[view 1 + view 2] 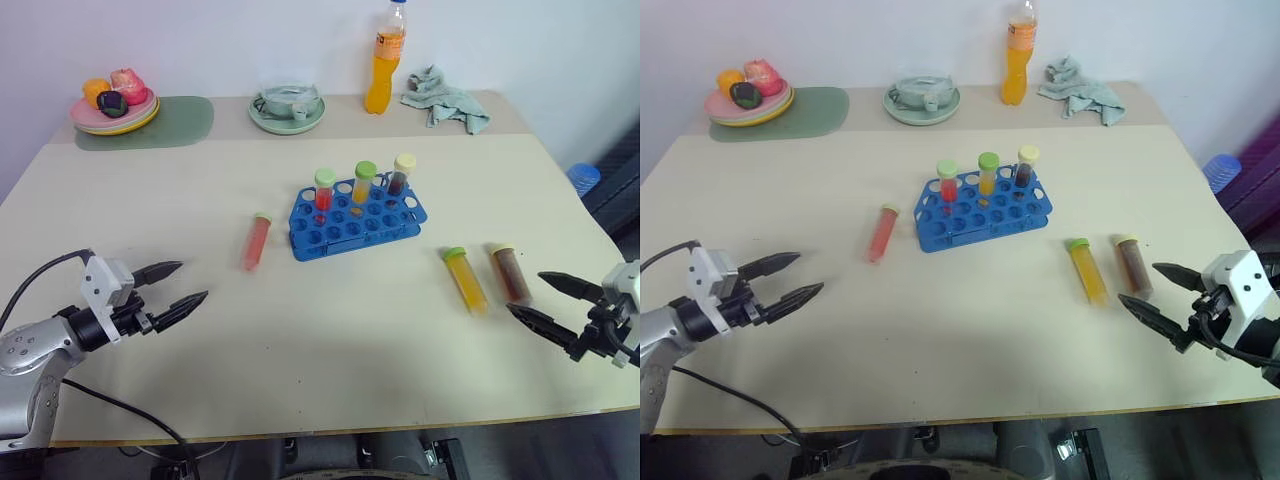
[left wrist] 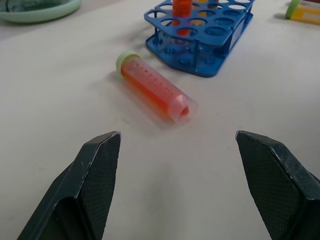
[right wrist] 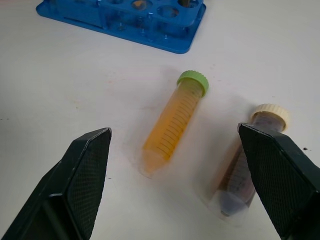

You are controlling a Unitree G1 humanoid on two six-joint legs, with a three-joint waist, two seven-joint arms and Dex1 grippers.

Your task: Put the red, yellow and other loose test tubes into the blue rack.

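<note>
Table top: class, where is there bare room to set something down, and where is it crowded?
Free: the near stretch between the left tool and right tool, and the patch between the green mat and red tube. Crowded: around the blue rack, yellow tube and brown tube.

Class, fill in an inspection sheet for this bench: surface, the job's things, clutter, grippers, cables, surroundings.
Surface: beige table, no spills seen.
Job's things: blue rack holds three upright tubes; red tube lies left of it; yellow tube and brown tube lie right.
Clutter: fruit plate on green mat, bowl, orange bottle, cloth along the far edge.
Grippers: left gripper and right gripper open, empty.
Cables: black cable on left arm.
Surroundings: white wall.
</note>
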